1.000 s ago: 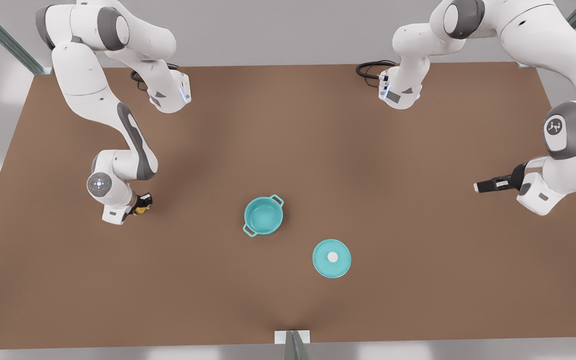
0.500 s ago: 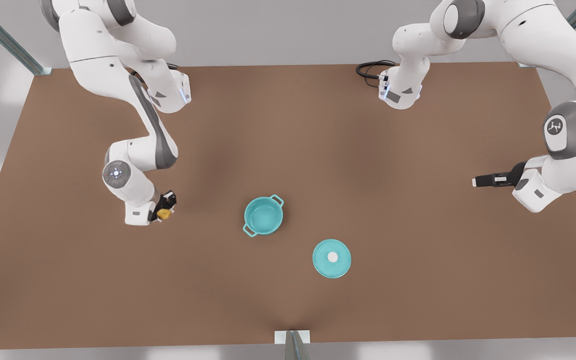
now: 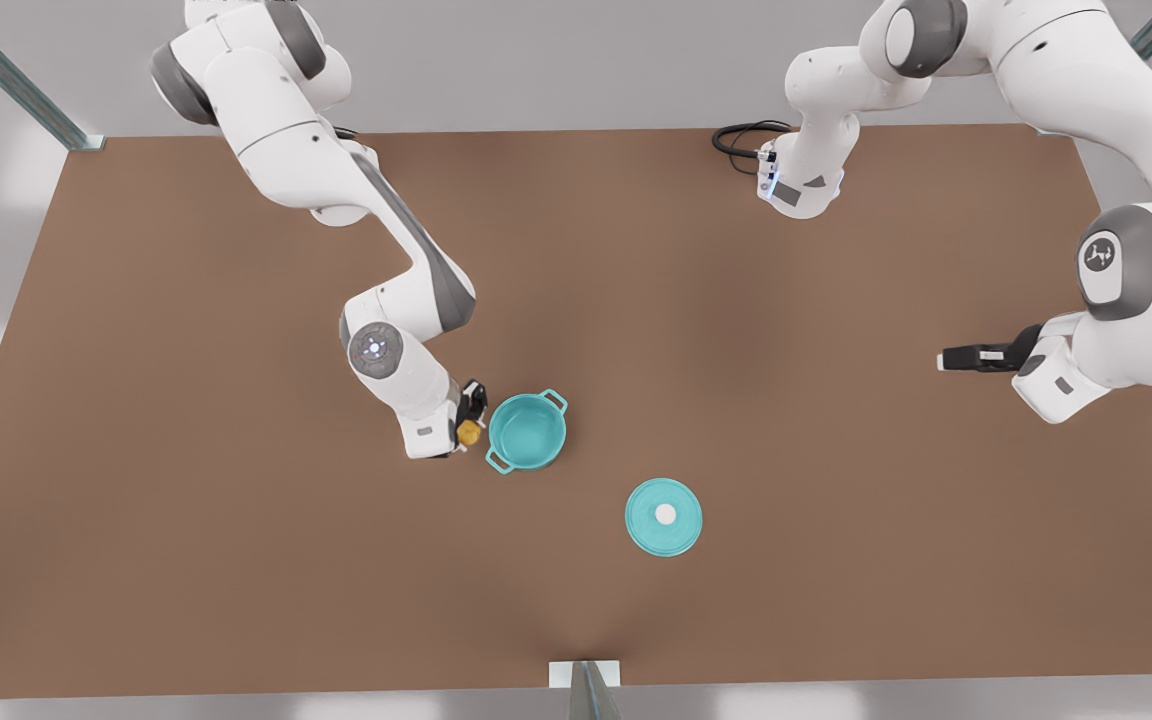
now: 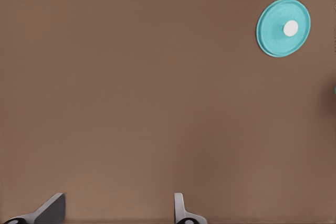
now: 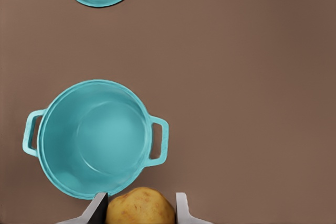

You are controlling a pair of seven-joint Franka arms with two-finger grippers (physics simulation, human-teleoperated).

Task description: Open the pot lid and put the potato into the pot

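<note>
the right gripper is on the front view's left, just beside the pot's rim, above the middle of the desk. its fingers are closed narrow on the potato, one on each side of it. the potato looks small, firm and rounded, so it is probably light but may slip; the grip across its widest part seems right. the pot stands open and empty near the desk's middle, and looks stiff and stable. the pot lid lies flat on the desk beside the pot, toward the near edge, with its white knob up. the left gripper waits near the desk's edge on the front view's right, with fingers set wide and holding nothing.
</note>
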